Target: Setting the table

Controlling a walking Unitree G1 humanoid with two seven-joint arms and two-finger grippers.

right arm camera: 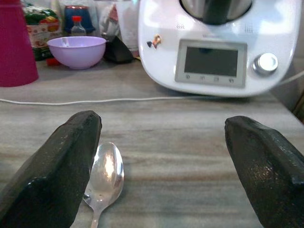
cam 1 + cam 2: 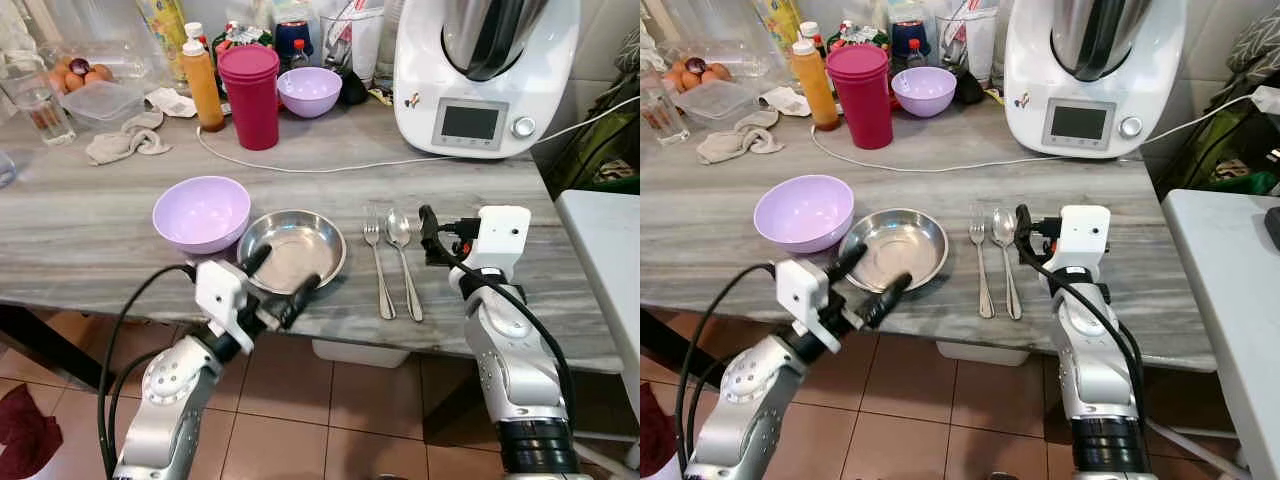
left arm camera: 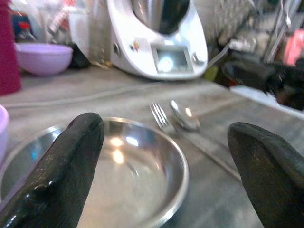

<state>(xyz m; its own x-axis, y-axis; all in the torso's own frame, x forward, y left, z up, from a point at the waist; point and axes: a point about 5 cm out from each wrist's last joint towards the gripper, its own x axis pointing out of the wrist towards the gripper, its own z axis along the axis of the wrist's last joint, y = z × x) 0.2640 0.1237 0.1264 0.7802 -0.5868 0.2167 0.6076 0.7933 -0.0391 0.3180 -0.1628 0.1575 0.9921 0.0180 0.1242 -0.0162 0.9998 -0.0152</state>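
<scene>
A steel bowl (image 2: pixel 292 250) sits near the front edge of the grey counter (image 2: pixel 100 230), with a lilac bowl (image 2: pixel 202 213) touching its left side. To its right a fork (image 2: pixel 378 270) and a spoon (image 2: pixel 403 260) lie side by side, handles toward me. My left gripper (image 2: pixel 280 278) hovers open at the steel bowl's front rim, one finger on each side of its near edge, holding nothing. Just right of the spoon, my right gripper (image 1: pixel 161 123) is low over the counter, open and empty, with the spoon's bowl (image 1: pixel 107 173) beside one finger (image 1: pixel 61 161).
At the back stand a white kitchen machine (image 2: pixel 485 70), a second lilac bowl (image 2: pixel 309 90), stacked magenta cups (image 2: pixel 250 95), an orange bottle (image 2: pixel 203 85) and other clutter. A white cable (image 2: pixel 330 165) crosses the counter. A crumpled cloth (image 2: pixel 125 140) lies far left. A white table (image 2: pixel 610 260) is on the right.
</scene>
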